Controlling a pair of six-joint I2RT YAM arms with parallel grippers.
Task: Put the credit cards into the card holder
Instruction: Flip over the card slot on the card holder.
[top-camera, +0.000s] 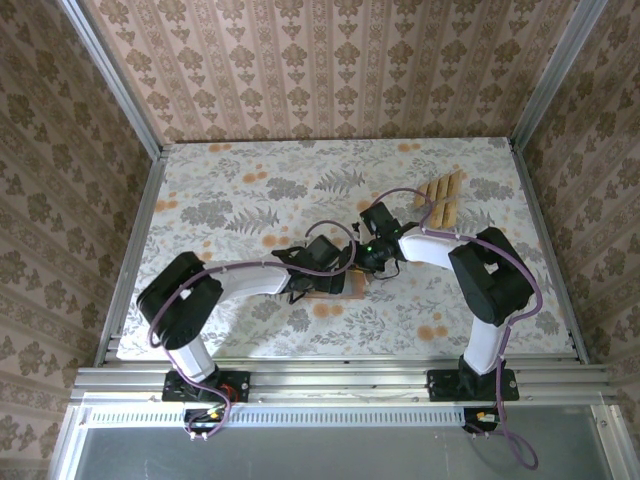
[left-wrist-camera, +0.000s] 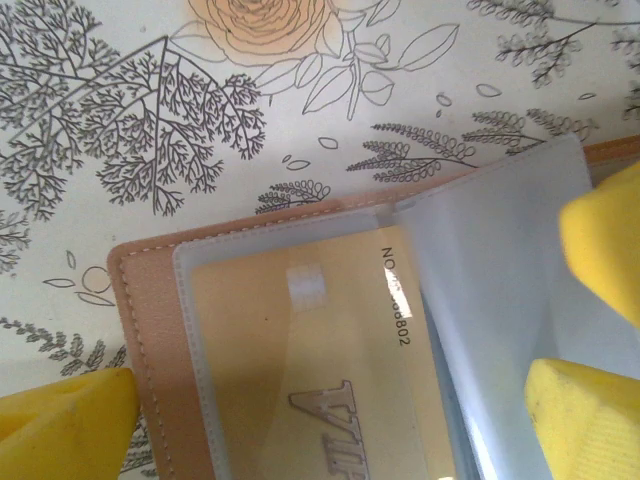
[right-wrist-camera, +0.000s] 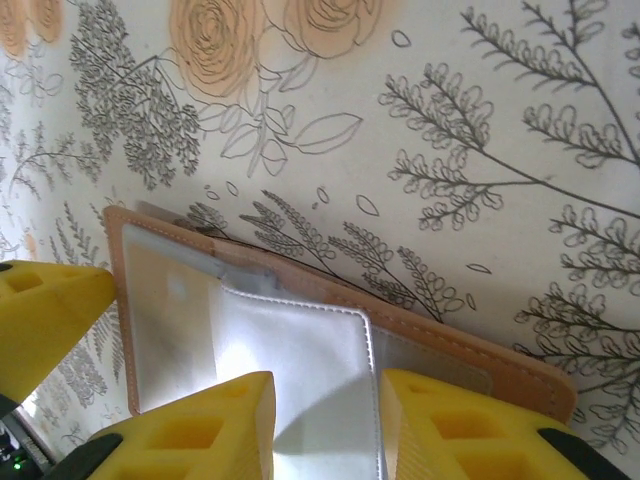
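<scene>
The salmon-brown card holder (top-camera: 338, 290) lies open at the table's middle, under both wrists. In the left wrist view its leather edge (left-wrist-camera: 150, 330) frames a clear pocket with a tan credit card (left-wrist-camera: 300, 350) inside. My left gripper (left-wrist-camera: 330, 410) is open wide, its fingers straddling the holder. A translucent pocket flap (right-wrist-camera: 300, 360) lies in the gap of my right gripper (right-wrist-camera: 325, 430), whose jaws stand partly apart, one finger at each side; no pinch shows. More credit cards (top-camera: 440, 200) lie fanned at the back right.
The flowered tablecloth (top-camera: 230, 200) covers the table. Metal rails (top-camera: 130, 250) and wallpapered walls close it in on three sides. The two arms meet close together above the holder.
</scene>
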